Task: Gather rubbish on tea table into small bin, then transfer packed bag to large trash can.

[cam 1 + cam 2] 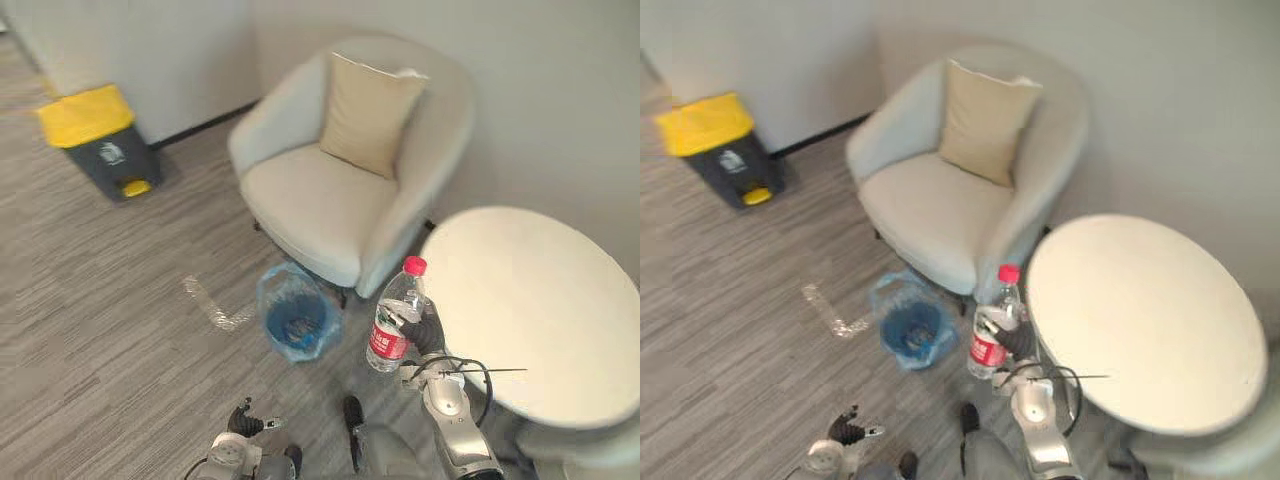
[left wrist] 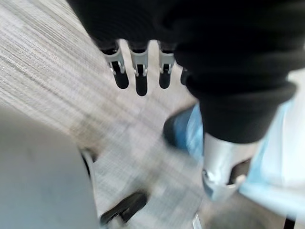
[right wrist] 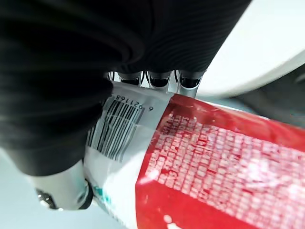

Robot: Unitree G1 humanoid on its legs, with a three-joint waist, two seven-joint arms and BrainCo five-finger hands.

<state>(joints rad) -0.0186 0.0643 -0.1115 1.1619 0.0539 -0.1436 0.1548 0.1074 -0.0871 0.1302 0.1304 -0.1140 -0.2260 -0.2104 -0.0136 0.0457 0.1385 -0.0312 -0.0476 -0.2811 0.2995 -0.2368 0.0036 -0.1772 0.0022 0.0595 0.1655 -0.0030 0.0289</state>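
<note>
A clear plastic bottle (image 1: 397,317) with a red cap and red label stands upright in my right hand (image 1: 426,335), whose fingers curl round it. It hangs beside the left edge of the round white tea table (image 1: 540,310), to the right of the small bin (image 1: 293,318) lined with a blue bag on the floor. The red label (image 3: 214,167) lies against my right hand's fingers (image 3: 155,78) in the right wrist view. My left hand (image 1: 243,420) hangs well above the floor, its fingers (image 2: 138,71) straight and holding nothing. The large grey trash can (image 1: 100,140) with a yellow lid stands far left by the wall.
A beige armchair (image 1: 345,180) with a tan cushion (image 1: 370,112) stands behind the small bin, close to the table. A strip of clear tape (image 1: 212,305) lies on the grey wood-look floor left of the bin.
</note>
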